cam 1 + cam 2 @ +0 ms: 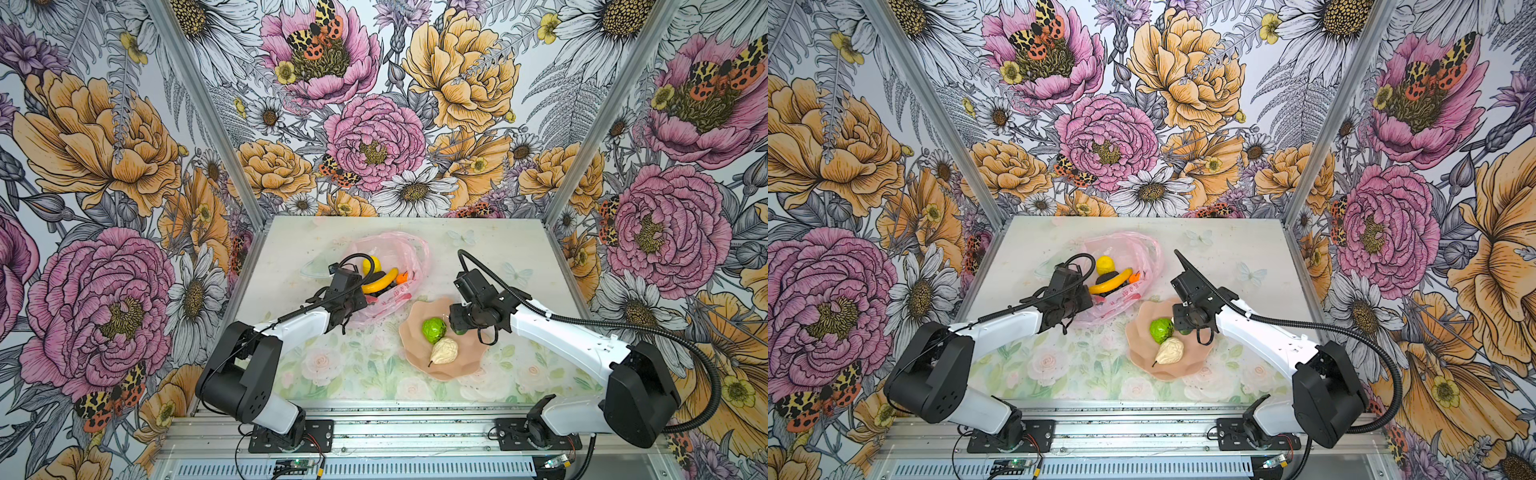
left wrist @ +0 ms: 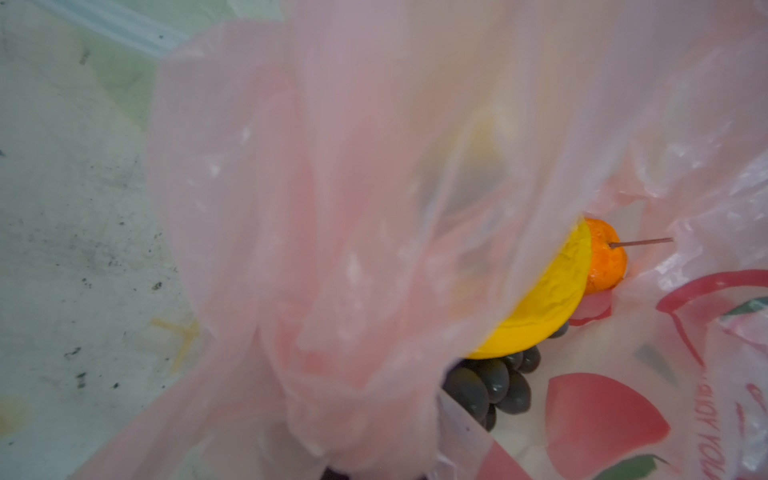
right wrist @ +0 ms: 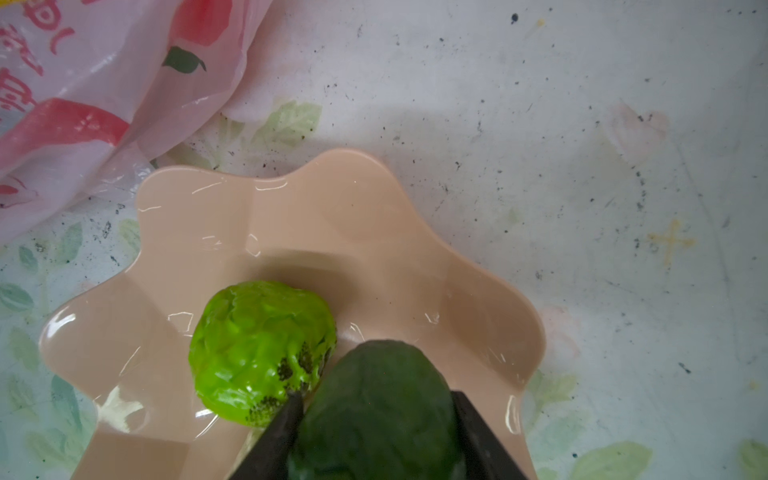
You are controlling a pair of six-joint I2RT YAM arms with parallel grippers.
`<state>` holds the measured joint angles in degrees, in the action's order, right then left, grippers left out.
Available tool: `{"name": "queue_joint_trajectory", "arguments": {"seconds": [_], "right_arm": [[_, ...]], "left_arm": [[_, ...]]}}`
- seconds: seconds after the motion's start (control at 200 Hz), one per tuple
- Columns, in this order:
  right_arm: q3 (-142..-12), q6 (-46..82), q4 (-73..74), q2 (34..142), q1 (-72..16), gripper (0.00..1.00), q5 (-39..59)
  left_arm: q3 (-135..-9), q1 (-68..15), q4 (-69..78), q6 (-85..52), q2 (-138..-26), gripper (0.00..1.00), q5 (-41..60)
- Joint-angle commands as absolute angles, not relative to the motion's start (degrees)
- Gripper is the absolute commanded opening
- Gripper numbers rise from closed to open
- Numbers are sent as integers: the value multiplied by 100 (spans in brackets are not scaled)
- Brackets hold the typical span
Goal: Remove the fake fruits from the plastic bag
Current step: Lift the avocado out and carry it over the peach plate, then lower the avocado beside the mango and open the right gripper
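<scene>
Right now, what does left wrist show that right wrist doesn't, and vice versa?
Only left wrist: the inside of the plastic bag, with the banana, the tangerine and the grape bunch, all partly veiled by its pink film.
Only right wrist: the plate, the lime-green fruit lying on it, and the right pincer shut on the dark green fruit over the plate.
Both: the plastic bag with its red print, and the speckled table.
</scene>
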<state>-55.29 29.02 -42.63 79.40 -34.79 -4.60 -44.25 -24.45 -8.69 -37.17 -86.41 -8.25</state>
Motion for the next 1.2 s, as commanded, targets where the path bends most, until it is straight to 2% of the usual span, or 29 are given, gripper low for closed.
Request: {"name": "queue_joint_trajectory", "arguments": {"seconds": [0.0, 0.55, 1.196], "right_arm": [[-5467, 2700, -4192, 8157, -3568, 52, -830], [-5306, 2812, -3816, 8749, -3885, 53, -935], [-5348, 2769, -3744, 8774, -3885, 66, -1065]], "left_arm": [[-4366, -2386, -773, -3683, -8692, 0, -765], [-4348, -2377, -754, -3644, -8648, 0, -747], [-4394, -2364, -810, -3629, -8621, 0, -760]]}}
